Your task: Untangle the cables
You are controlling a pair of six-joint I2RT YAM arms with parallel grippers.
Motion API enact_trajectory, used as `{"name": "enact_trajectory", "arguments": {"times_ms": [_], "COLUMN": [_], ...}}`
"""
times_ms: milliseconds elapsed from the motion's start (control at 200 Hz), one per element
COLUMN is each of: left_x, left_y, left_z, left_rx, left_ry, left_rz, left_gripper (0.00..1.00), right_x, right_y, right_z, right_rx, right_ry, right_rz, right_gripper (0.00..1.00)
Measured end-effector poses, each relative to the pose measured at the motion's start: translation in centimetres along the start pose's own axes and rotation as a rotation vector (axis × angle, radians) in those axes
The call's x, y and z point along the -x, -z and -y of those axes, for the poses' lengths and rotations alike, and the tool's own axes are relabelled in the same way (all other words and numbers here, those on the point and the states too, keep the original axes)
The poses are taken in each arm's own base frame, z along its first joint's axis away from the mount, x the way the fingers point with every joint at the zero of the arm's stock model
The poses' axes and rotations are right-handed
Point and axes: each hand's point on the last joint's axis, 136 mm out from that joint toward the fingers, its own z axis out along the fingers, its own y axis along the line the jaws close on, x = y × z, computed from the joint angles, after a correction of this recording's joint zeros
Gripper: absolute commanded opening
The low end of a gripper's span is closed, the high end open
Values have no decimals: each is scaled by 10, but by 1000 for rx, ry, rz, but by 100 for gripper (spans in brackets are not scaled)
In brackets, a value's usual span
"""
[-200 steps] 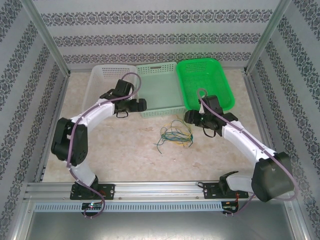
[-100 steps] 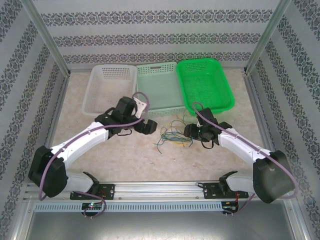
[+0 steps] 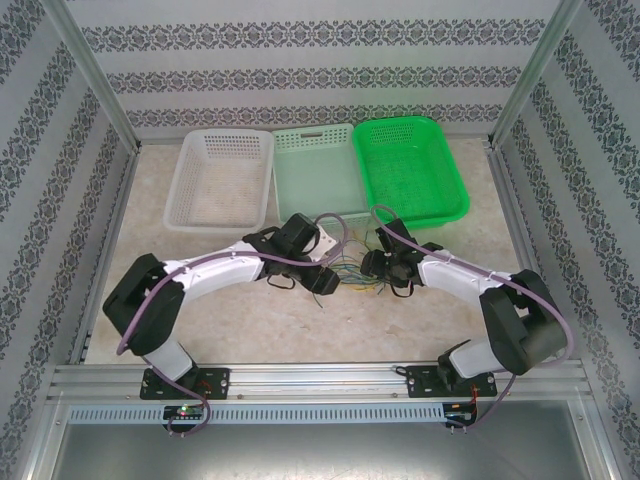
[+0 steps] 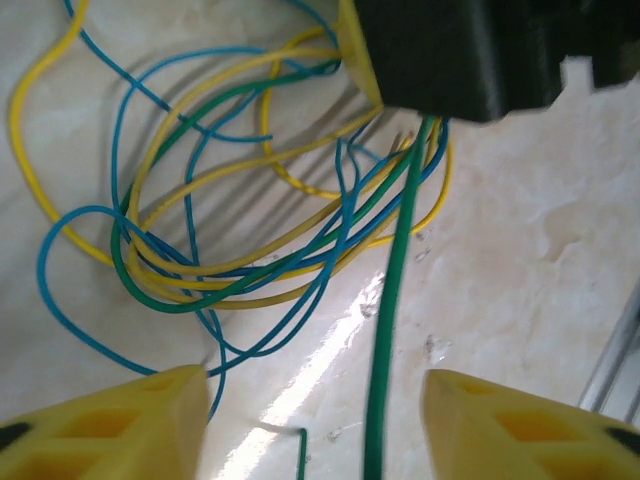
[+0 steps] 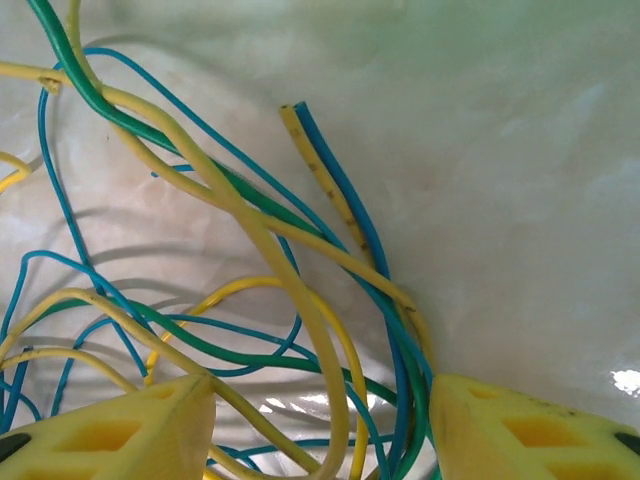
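Overhead, both arms meet at thin yellow, blue and green cables; wrist views show left gripper and right gripper part-open astride strands, gripping nothing.

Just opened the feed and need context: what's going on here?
The left gripper and right gripper are both down at a tangle of yellow, blue and green cables in the middle of the table. The left is open, with a green cable running between its jaws. The right is open astride a bundle of strands. Neither has clamped anything, and the cables are still tangled.
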Motion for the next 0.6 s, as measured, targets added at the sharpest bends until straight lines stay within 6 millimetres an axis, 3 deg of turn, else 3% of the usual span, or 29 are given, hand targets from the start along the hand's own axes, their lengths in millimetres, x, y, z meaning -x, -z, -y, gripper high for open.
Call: {"name": "enact_trajectory", "arguments": {"times_ms": [90, 220, 300, 450, 599], "left_x": [-2, 5, 15, 41, 51], "left_y": [-4, 3, 18, 65, 98], "left_z": [-3, -8, -8, -1, 3], "left_rx": [21, 72, 104, 152, 185], "left_ry": [3, 1, -13, -64, -96], "left_rz": [-10, 23, 71, 214, 299], "left_gripper": [22, 14, 0, 0, 0], "right_x": [2, 3, 3, 4, 7], "right_y": [-1, -2, -3, -3, -3], "right_z": [2, 8, 13, 18, 21], "right_rx": [-11, -42, -69, -92, -102], "right_ry": [-1, -5, -7, -10, -14], "right_rz": [7, 20, 23, 32, 41], "right_gripper": [56, 45, 44, 43, 41]}}
